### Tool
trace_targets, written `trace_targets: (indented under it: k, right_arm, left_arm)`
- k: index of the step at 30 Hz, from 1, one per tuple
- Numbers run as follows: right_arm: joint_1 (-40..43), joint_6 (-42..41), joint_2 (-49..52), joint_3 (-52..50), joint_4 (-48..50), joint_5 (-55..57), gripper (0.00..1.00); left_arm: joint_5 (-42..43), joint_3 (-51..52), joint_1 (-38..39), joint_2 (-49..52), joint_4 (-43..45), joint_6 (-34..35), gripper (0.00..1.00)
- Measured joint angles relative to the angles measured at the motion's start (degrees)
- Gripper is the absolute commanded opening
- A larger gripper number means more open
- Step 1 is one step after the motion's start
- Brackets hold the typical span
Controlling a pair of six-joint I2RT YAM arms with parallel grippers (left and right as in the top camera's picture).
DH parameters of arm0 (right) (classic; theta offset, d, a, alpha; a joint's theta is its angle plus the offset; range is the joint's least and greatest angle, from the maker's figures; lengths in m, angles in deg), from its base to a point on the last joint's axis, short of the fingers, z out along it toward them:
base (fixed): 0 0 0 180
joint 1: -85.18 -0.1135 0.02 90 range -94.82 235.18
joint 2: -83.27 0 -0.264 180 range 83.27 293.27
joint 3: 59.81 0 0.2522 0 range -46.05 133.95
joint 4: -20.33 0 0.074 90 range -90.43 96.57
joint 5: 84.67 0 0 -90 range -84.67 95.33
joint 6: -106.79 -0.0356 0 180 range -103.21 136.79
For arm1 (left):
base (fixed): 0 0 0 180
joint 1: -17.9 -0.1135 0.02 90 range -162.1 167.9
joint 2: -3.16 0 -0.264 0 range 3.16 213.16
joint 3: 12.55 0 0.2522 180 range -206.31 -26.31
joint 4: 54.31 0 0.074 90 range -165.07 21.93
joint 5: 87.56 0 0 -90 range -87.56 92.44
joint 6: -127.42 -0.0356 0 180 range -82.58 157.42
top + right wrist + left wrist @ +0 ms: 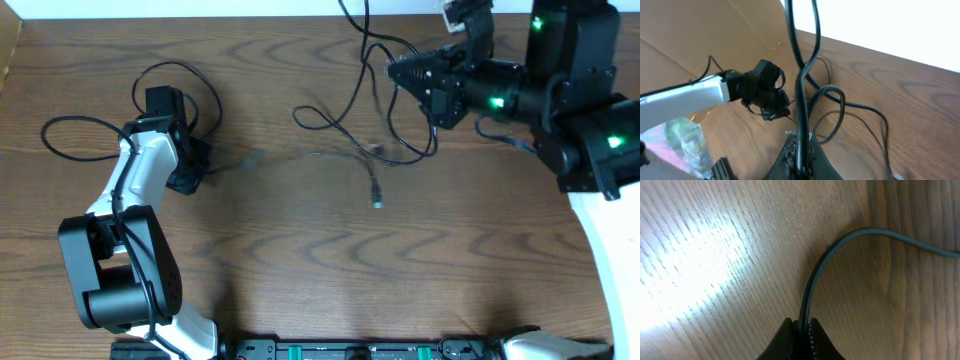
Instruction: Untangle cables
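Overhead, left gripper and right gripper jaws clamp thin black flexible cables; slow pulls away from the tangle should loosen it.

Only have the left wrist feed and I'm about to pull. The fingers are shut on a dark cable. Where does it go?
Observer: From the left gripper the dark cable runs right across the table towards a tangle just below the right gripper.
Operator: Is the right one holding anything?
Observer: Yes, it is shut on a black cable that leads up and off past the table's far edge.
Operator: Any free end?
Observer: One small plug lies loose on the wood, on the near side of the tangle.
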Motion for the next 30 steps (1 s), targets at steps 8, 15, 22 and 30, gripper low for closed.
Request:
trace_targets:
  k: [8,15,22,30]
  right_arm:
    - [0.07,2.21,-2.21,0.35,-2.80,-0.55,0.01]
    - [0.09,3.13,-1.75,0.39,-5.03,1.64,0.01]
    - [0.26,3.17,1.31,0.57,-7.65,6.56,0.01]
    - [0.26,3.17,7.93,0.59,-8.63,8.13,0.01]
  left_arm:
    - [-1.29,0.00,-0.02,0.02,0.00,0.00,0.08]
    - [-1.31,0.00,-0.02,0.09,0.00,0.00,0.08]
    - [-1.31,0.00,-0.02,0.11,0.00,0.00,0.10]
    - [-1.29,0.00,-0.02,0.11,0.00,0.17,0.12]
